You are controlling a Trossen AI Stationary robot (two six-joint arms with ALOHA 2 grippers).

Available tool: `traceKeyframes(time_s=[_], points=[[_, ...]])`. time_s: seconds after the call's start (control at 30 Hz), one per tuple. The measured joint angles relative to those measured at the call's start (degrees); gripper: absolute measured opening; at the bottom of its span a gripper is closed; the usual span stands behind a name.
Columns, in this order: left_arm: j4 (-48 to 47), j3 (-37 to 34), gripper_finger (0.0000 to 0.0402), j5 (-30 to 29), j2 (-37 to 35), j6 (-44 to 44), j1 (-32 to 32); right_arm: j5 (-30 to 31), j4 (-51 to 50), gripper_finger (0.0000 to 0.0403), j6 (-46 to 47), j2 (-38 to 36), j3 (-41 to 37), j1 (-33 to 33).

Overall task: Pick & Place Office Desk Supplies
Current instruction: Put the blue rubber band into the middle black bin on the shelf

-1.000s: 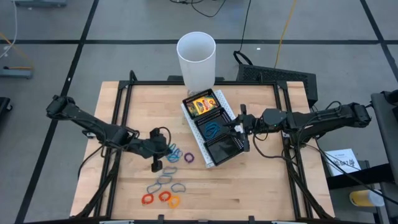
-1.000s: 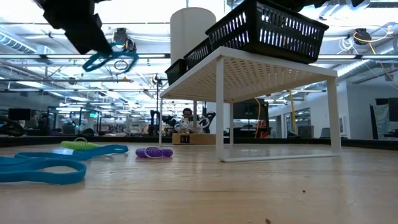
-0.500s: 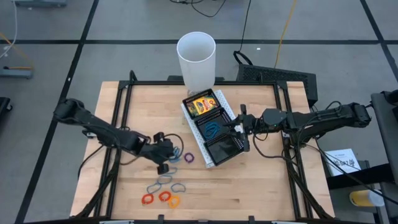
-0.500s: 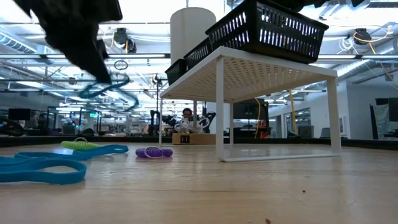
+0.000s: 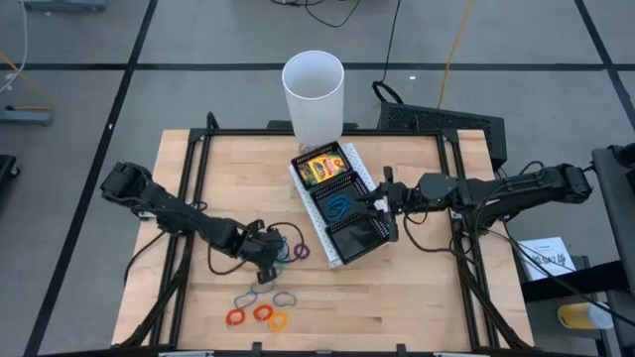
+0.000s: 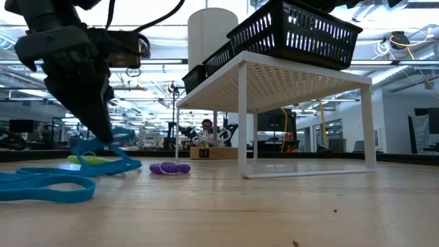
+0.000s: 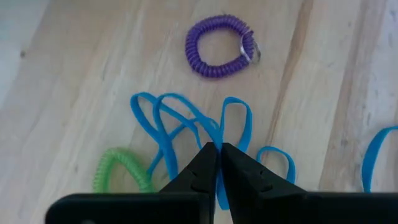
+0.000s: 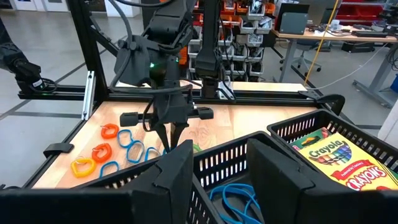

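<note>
Blue rubber-band loops [image 7: 186,124] now lie tangled on the bench, right at the tips of the left gripper [image 7: 217,151]; a second ago they hung in the air under it. Left arm has come down and forward over the bench; jaws stand nearly shut, one blue strand running between them. Judgement: a carry cut short or a re-grip, so this bundle is not yet in the black mesh tray [image 5: 349,239]. Purple coil band [image 7: 219,46] lies ahead of the jaws, apart; green coil band [image 7: 118,171] just beside them. More blue loops [image 8: 231,194] and a crayon box [image 8: 339,155] sit in tray compartments. Right gripper [image 8: 221,163] waits at the tray, jaws half apart. Hard to tell whether the strand is truly pinched. Bands under the left arm are hidden from above.
</note>
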Motion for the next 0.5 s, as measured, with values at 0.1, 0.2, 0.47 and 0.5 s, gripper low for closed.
traceKeyframes(time_s=[0.1,0.2,0.47,0.5], points=[[0.4,0.0,0.0031,1.1,0.0,-0.2,0.1,0.0,0.0,0.0139,0.0,0.0,0.0,0.0],[1.3,0.0,0.0031,2.0,0.0,-0.6,0.4,0.0,0.0,0.0139,0.0,0.0,0.0,0.0],[2.4,0.0,0.0031,2.7,0.0,-0.7,1.9,0.0,0.0,0.0139,0.0,0.0,0.0,0.0],[2.5,0.0,0.0031,2.6,0.0,0.0,2.2,0.0,0.0,0.0139,-0.2,0.0,0.0,0.0]])
